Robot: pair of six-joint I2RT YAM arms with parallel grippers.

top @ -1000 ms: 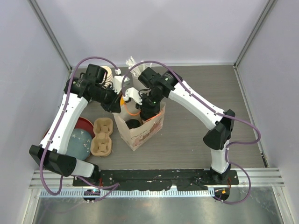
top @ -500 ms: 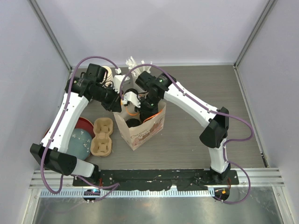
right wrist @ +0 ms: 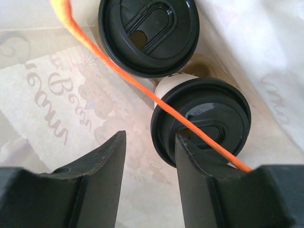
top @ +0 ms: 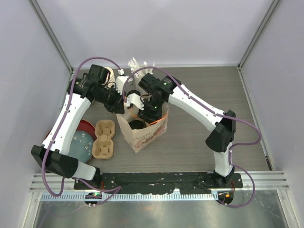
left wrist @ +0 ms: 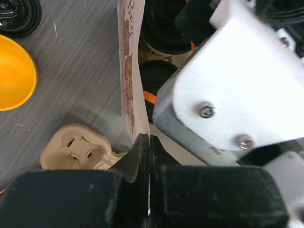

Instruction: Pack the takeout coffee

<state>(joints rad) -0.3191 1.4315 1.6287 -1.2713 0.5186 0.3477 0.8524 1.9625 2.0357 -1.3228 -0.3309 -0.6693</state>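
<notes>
Both lidded cups stand upright inside the paper bag [top: 142,134], mid-surface [top: 251,99].

Right wrist view: far cup [right wrist: 148,35] and near cup [right wrist: 202,121] sit just beside each other, black lids seated. The bag's orange handle [right wrist: 118,71] crosses over the near lid.

Right pincer [right wrist: 147,156] is down in the bag mouth, jaws parted, nothing between them. One finger is at the near lid's rim; contact unclear.

Left pincer [left wrist: 148,156] is clamped on the bag's upper edge, holding the wall.

Handling, my read:
- Cups are light unless filled; cannot tell which.
- Thin paper walls would dent under a hard squeeze.
- Snap-on lids may pop off if a cup is lifted by the lid.
- Best hold is the cup wall just below the lid rim, with gentle pressure.
- The bag is soft and tears easily.
</notes>
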